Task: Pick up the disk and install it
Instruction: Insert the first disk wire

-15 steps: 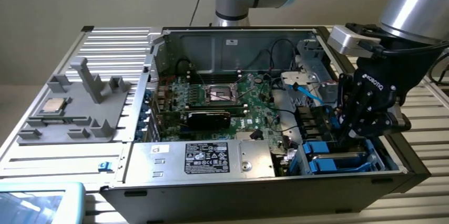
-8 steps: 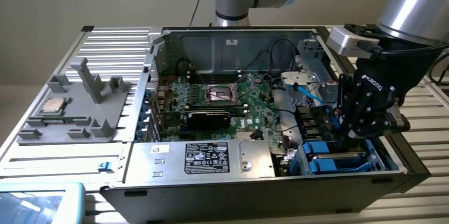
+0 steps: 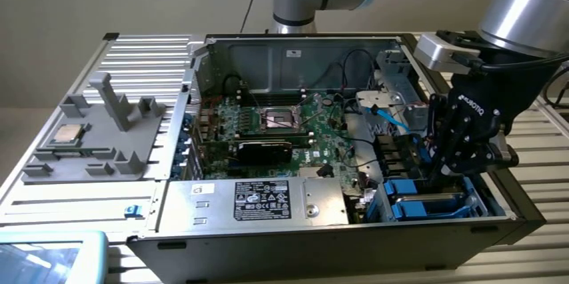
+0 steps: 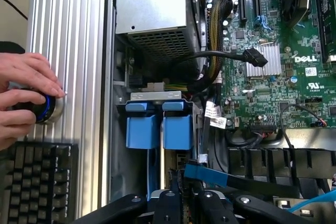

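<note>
**Disk in drive bay, gripper directly above**

Observed open computer case standing on ribbed metal table. Located gripper inside the case, at the near corner on the exterior view's right, pointing down into the drive bay.

Found the disk in that bay, marked by its blue rails, directly beneath the gripper and just beside its tip. Could not tell touching from apart. In the wrist view, saw the blue rails of the disk as two blocks side by side under a silver bracket, just ahead of the gripper.

Could not tell gripper state: spread, pressed together or pinching, left unresolved.

Noted blue flat cable crossing close by the gripper. Recorded motherboard on the exterior view's left of the bay. Recorded silver power supply, black label on top, along the near wall. Logged processor chip on grey fixture, well apart from the bay.

Also noted a person's hand resting on round black knob with a blue ring, beside black keyboard.
</note>
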Available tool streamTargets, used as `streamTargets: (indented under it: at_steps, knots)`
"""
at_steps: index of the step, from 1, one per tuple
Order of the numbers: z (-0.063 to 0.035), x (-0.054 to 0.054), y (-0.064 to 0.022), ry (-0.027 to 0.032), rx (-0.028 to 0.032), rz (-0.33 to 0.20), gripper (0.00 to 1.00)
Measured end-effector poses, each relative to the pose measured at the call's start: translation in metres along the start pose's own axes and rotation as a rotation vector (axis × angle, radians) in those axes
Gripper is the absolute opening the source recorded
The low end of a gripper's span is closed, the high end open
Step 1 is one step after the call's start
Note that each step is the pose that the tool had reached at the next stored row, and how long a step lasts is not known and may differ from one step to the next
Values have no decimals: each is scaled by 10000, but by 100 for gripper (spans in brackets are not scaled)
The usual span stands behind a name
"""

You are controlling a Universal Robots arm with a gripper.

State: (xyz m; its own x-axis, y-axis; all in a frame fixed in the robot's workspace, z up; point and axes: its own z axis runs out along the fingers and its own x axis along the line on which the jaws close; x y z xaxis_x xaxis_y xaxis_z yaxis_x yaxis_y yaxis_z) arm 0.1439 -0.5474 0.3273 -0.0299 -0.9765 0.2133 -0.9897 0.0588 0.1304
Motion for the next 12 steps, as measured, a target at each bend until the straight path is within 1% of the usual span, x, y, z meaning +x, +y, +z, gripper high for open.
streamTargets:
  at_steps: [12]
  knots:
    - [-2, -1, -21, -23, -41, 182, 17]
